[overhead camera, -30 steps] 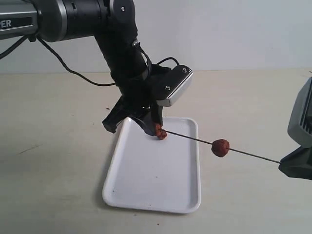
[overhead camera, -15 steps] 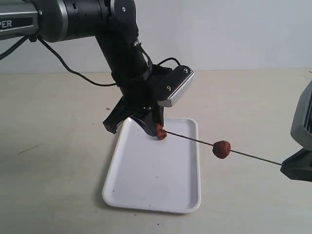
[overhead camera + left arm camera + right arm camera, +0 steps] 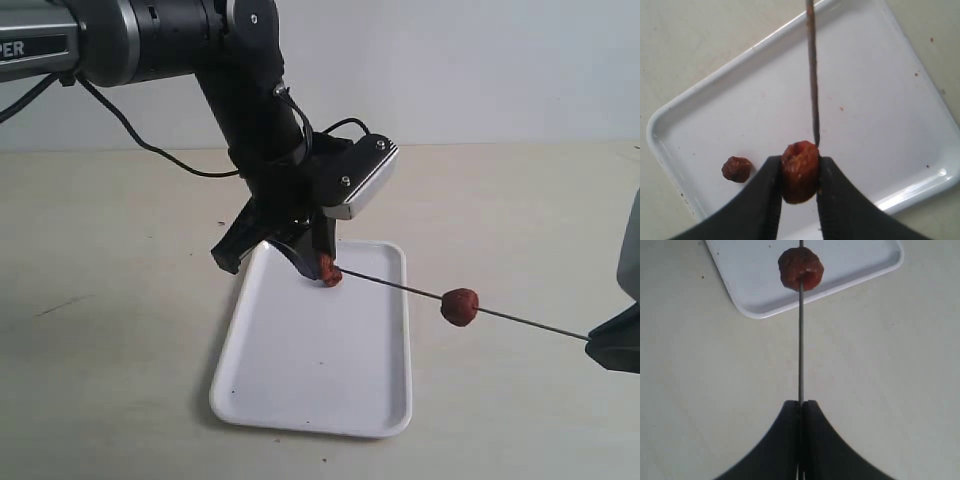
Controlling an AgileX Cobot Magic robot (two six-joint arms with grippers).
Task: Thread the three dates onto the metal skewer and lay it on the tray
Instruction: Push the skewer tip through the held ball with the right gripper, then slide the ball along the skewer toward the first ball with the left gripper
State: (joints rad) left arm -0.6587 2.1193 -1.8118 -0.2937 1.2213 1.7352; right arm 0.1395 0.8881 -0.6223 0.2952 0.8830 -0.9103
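the right gripper point(image 3: 800, 407) is closed tight on the tail of the metal skewer point(image 3: 800, 340), out past the tray point(image 3: 300, 390). it holds the rod level so that the point reaches in over the tray. one date point(image 3: 801, 269) is already threaded partway along, hanging near the tray's rim. above the tray, the left gripper point(image 3: 799, 166) pinches a second date point(image 3: 800, 181) between its jaws. this date's end is turned to the skewer tip, which touches it or nearly does, likely so the point enters through the middle. the third date point(image 3: 737, 169) lies loose on the tray, within easy reach for its turn.
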